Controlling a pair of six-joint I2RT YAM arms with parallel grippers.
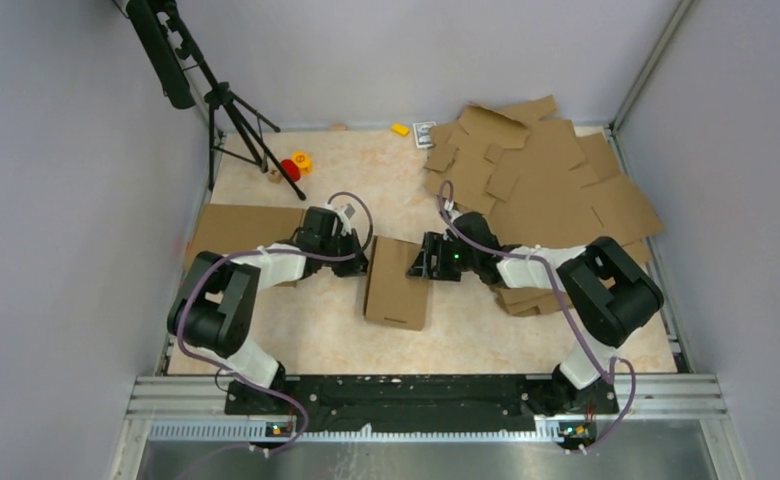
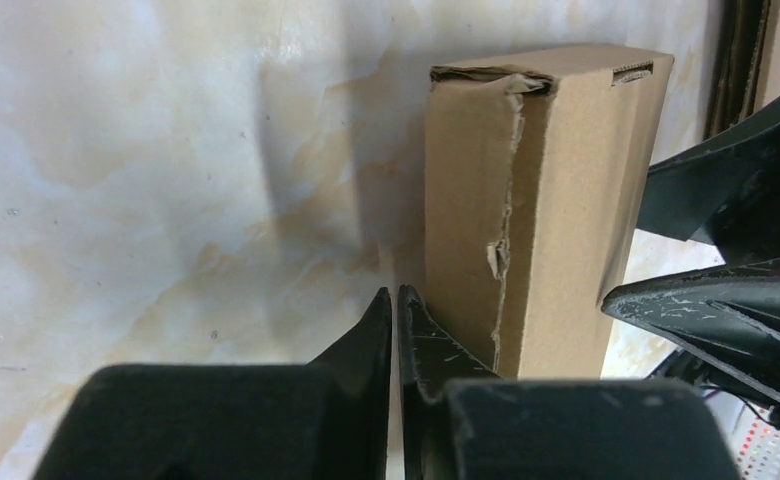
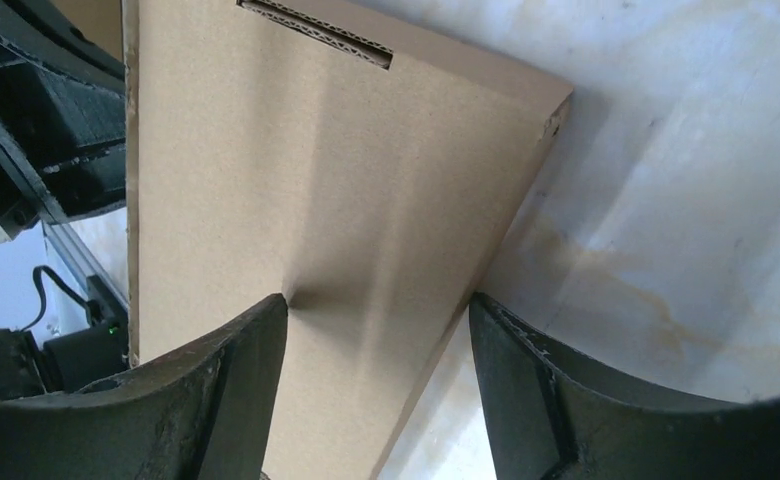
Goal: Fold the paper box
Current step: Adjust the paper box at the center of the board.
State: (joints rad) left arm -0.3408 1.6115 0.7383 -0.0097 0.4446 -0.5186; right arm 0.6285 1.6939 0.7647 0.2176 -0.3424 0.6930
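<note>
From above, the paper box lies folded shut in the middle of the bench, its long side running from 12 to 6 o'clock. The left pincer sits at the box's 10 o'clock corner and the right pincer at its 2 o'clock corner, the two arms reaching in from either side. A heap of flat cardboard blanks covers the bench towards 2 o'clock, a single flat sheet lies at 9 o'clock partly under the left arm, and a black tripod stands at 11 o'clock with a red piece and a yellow piece near its feet. In the left wrist view, the left pincer's fingers are pressed together with nothing between them. The box stands just beside them towards 2 o'clock, showing a ragged seam down its side, and the other arm's black fingers come in from 3 o'clock. In the right wrist view, the right pincer's fingers stand apart: one presses a small dent into the box's broad face at 8 o'clock, while the other hangs just past the box's edge over the bench at 4 o'clock. A slot in the cardboard shows at 12 o'clock.
</note>
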